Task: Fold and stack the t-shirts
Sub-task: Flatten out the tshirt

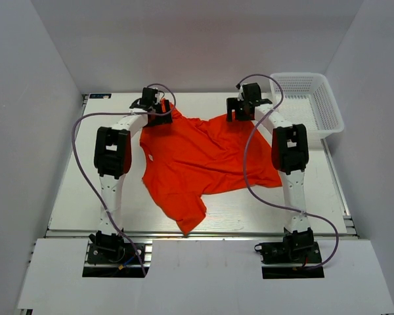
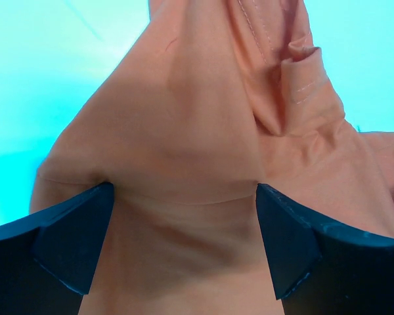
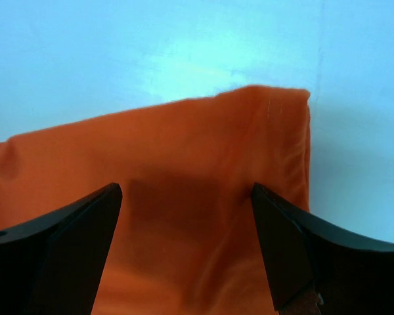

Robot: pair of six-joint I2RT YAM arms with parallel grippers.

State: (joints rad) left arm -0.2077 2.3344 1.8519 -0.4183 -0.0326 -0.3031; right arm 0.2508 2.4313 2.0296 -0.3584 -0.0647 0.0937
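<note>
- Straddling the far edge of the t-shirt (image 1: 203, 164), the left fingers (image 2: 65, 236) stand wide open with raised cloth between them, nothing gripped.
- The right fingers (image 3: 65, 243) gape likewise over a far corner.
- The shirt lies crumpled, spread on the worktop (image 1: 85, 190); no fold looks made, and stacking is left.
- The white mesh basket (image 1: 331, 121) at far right holds nothing visible.

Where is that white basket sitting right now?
In the overhead view, the white mesh basket sits at the far right corner of the table, to the right of the right gripper and not touching the orange t-shirt.
</note>
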